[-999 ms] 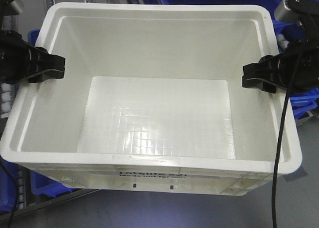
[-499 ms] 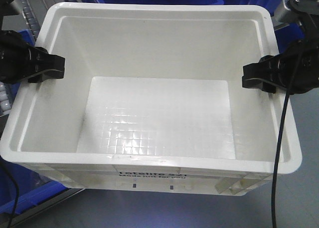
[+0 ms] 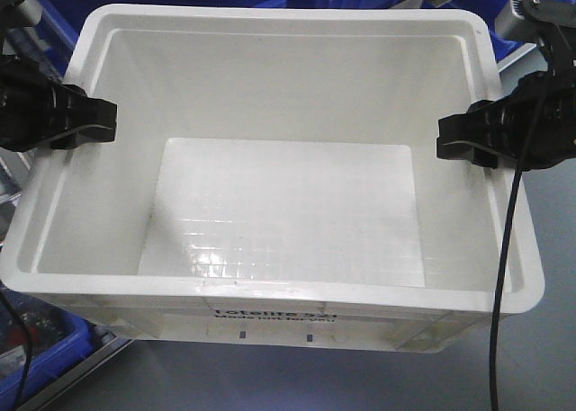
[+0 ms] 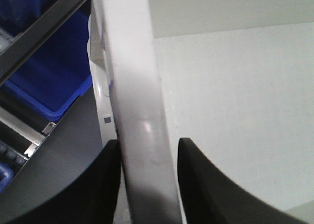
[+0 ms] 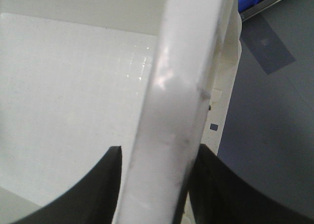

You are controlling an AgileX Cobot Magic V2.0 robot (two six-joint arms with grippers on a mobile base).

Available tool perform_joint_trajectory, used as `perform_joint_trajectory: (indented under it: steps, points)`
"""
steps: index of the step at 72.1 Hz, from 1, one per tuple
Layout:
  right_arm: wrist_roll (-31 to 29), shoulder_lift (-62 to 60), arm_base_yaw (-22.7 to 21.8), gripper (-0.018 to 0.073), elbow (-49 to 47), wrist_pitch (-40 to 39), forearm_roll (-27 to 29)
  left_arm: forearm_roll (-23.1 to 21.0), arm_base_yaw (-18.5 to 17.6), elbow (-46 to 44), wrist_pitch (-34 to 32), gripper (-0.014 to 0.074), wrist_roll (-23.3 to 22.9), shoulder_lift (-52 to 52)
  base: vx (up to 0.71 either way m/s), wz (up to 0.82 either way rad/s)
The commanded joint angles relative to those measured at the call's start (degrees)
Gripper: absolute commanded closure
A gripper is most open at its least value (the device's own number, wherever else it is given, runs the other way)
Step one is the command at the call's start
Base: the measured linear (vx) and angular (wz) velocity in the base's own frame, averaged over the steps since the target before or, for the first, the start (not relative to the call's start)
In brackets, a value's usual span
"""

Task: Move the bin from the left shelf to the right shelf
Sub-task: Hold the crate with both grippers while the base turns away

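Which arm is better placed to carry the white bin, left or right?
Neither alone: the left gripper is shut on the left rim of the bin, the right gripper on its right rim, opposite each other, so both should move together.

Matte black left tool and right tool, thin black cable, grey camera housing

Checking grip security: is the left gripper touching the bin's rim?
Touching. The left wrist view shows the left gripper clamped on the rim of the bin, with no gap.
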Motion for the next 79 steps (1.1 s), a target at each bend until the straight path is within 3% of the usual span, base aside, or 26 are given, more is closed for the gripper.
perform_joint_trajectory:
  steps: [1, 79]
  points:
    - [-1.7, -1.9, -0.2, 0.0564, -2.1, -5.2, 0.4, -3.3, -0.5, -2.0, -3.7, 0.0594, 2.6, -2.7, 0.03, -0.52]
    - [-1.7, -1.9, -0.2, 0.0564, -2.1, -5.2, 0.4, -3.3, -0.5, -2.0, -3.7, 0.0594, 2.6, -2.7, 0.1, -0.47]
